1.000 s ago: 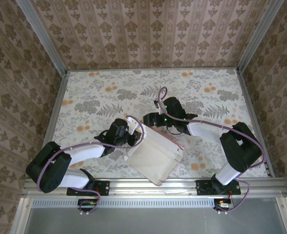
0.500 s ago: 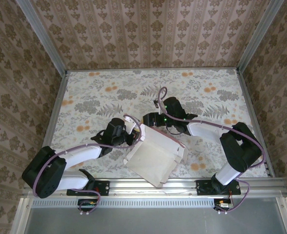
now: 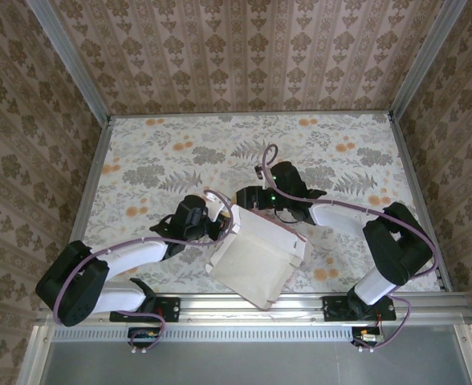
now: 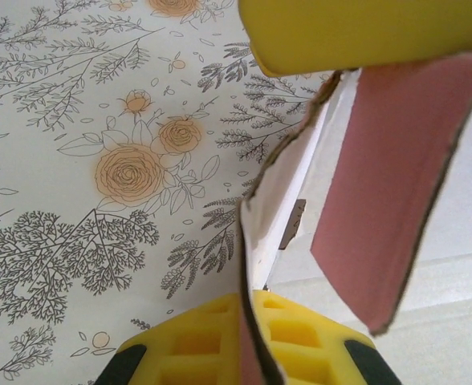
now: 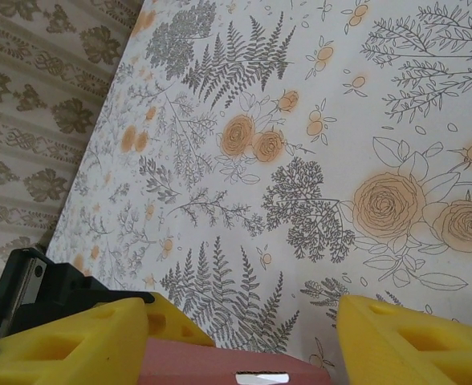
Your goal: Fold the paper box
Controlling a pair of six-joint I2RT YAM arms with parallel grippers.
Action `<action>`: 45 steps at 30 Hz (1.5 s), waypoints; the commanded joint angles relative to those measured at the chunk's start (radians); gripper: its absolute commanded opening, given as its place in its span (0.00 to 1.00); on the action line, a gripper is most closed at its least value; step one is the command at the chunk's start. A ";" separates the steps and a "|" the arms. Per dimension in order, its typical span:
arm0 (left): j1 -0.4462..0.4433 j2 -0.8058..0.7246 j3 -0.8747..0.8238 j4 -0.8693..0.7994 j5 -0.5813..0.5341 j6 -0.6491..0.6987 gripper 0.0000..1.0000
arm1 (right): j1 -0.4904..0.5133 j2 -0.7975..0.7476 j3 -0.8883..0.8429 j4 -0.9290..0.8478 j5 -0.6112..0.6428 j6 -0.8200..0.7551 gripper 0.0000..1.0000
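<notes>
Left gripper (image 3: 217,223) sat at the left wall of the paper box (image 3: 256,258), pads shut and the card pinched between them, probably to prop that flap upright. Box lay off-white side up, near-centre on the table (image 3: 164,152). Right gripper (image 3: 249,197) straddled the far pink flap; whether it was clamping could not be told. Versus a second before: left elbow lower, box's near corner nudged right.

paper box (image 4: 388,184) thin matt card, fuzzy cut edges; table (image 4: 51,96) matt floral print.
</notes>
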 commanded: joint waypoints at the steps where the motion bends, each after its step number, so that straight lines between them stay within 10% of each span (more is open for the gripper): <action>1: -0.022 0.008 0.002 0.058 -0.042 0.014 0.00 | -0.010 -0.033 -0.032 0.056 -0.031 0.040 0.66; 45: -0.114 0.091 0.028 0.080 -0.139 0.020 0.00 | 0.037 -0.065 -0.105 0.059 0.067 0.038 0.72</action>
